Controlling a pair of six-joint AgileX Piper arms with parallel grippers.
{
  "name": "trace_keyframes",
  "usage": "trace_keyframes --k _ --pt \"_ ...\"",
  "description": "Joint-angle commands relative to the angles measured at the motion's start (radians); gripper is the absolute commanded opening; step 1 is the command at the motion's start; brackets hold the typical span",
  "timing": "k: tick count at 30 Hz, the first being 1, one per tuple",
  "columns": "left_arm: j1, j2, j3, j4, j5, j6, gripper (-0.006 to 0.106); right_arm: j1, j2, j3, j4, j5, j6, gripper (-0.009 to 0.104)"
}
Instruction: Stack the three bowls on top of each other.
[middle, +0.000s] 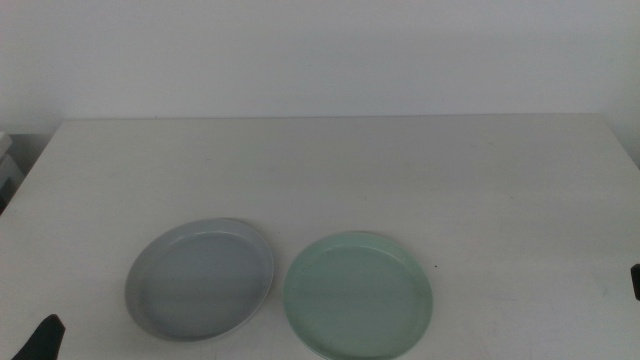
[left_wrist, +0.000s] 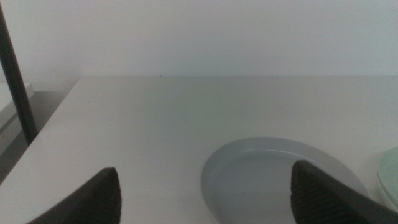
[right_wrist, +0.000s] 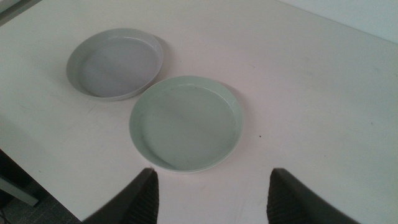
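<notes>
Left gripper (left_wrist: 205, 193) waits at the near-left table corner, only a dark tip showing at the middle view's bottom edge; jaws wide apart, nothing between them. Grey bowl (middle: 200, 277) sits just ahead of it, left of centre near the front edge, upright, nothing in it. Mint green bowl (middle: 358, 296) is just beside the grey one on its right, rims almost touching, can't tell if they actually meet. It also looks empty. White bowl not visible as a separate item in any view; only two bowls are seen on the table (middle: 400, 170). A faint second edge under the grey rim could be it, too unclear to say. Right gripper (right_wrist: 211, 190) hangs at the near-right side, above and just short of the green bowl, jaws spread wide, holding nothing.

Step, as judged: stacking of these two not started, both arms parked. Next move likely calls for one gripper to drop over a rim, pinch the low edge, lift clear and centre it over the neighbour.
</notes>
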Motion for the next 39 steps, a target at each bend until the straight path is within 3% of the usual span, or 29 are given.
trace_keyframes --k 1,5,9,23,39 --pt "-0.001 -0.014 -0.005 0.008 -0.078 0.003 0.105 0.001 0.004 -0.021 0.004 -0.057 -0.011 0.045" --pt "0.004 0.007 -0.011 0.01 -0.085 0.001 0.105 0.001 0.004 -0.021 0.004 -0.057 -0.011 0.045" --pt "0.036 0.121 -0.096 -0.043 -0.023 -0.055 0.105 0.001 0.004 -0.021 0.004 -0.057 -0.011 0.045" --pt "0.049 0.644 -0.795 -0.048 0.782 -0.046 0.105 0.001 0.004 -0.021 0.004 -0.057 -0.011 0.045" --pt "0.057 0.892 -0.898 -0.024 0.774 -0.051 0.105 0.001 0.004 -0.021 0.004 -0.057 -0.011 0.045"
